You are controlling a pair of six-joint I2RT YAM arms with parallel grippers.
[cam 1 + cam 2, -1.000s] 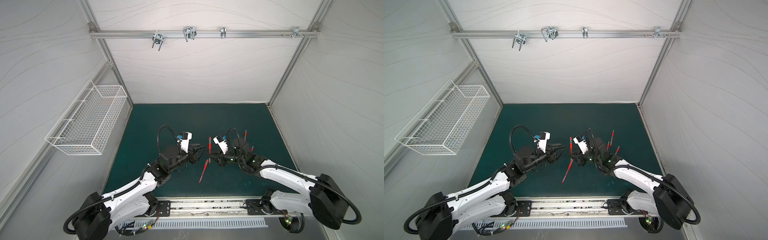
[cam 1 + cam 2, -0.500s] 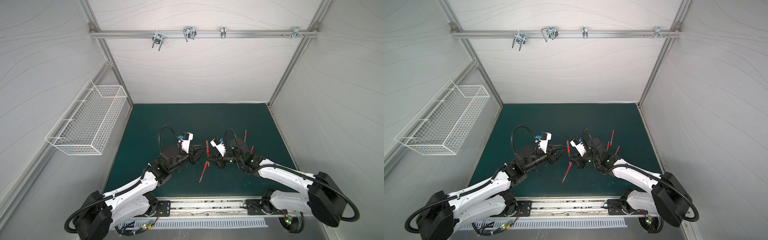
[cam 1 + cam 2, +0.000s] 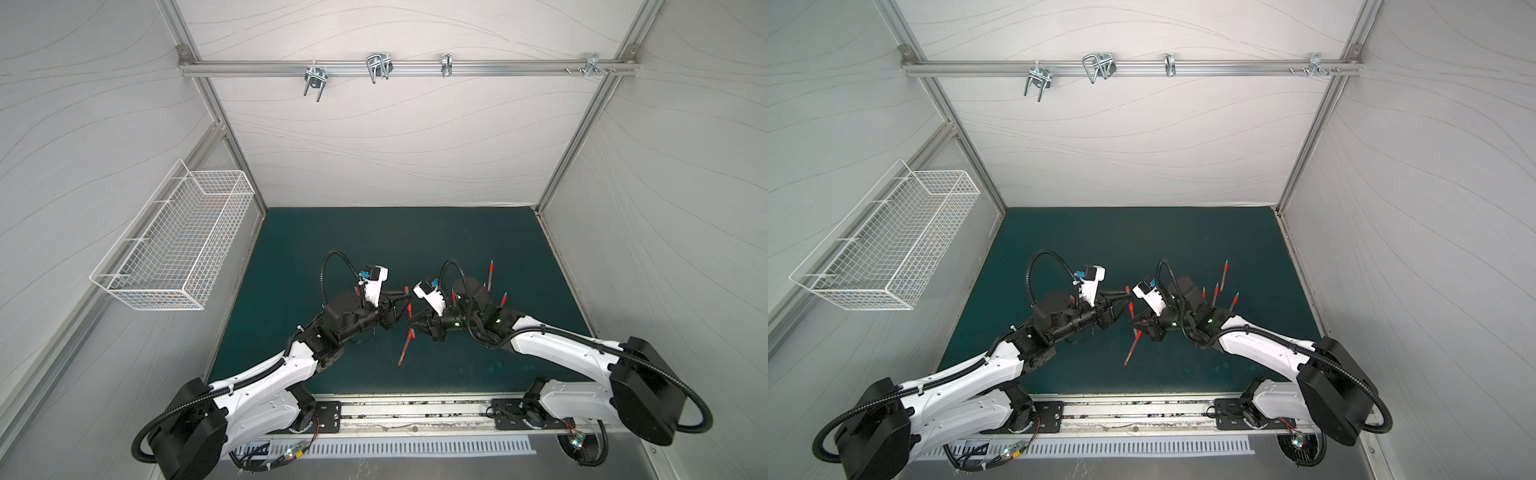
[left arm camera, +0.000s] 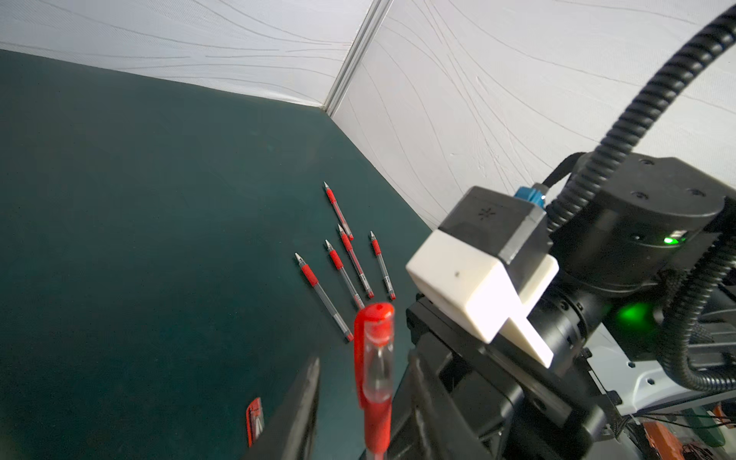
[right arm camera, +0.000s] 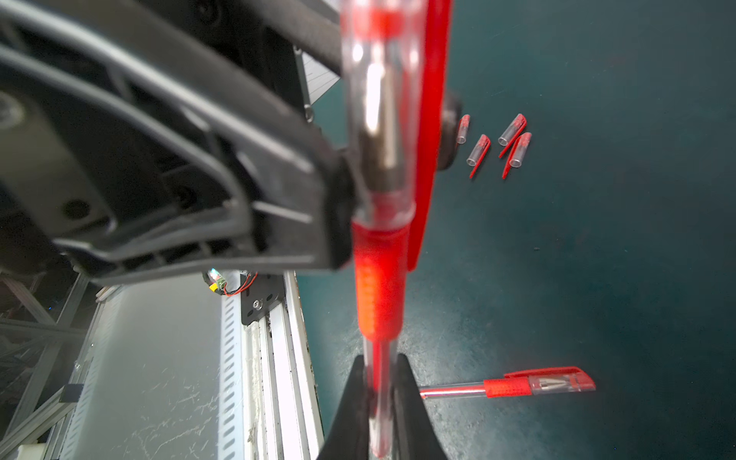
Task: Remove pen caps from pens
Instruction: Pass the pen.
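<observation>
The left end effector point(image 4: 364, 360) has narrowed around the pen cap point(image 4: 374, 330), jaws still slightly spread. The right end effector point(image 5: 380, 370) pinches the pen point(image 5: 378, 286), so the pull looks imminent.

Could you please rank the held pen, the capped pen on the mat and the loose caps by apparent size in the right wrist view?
1. held pen, though it is nearest the camera.
2. capped pen on the mat.
3. loose caps, much alike.

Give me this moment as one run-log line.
right gripper shut on pen | left gripper open, fingers flanking its cap, cap on | one capped pen lying on mat
</observation>
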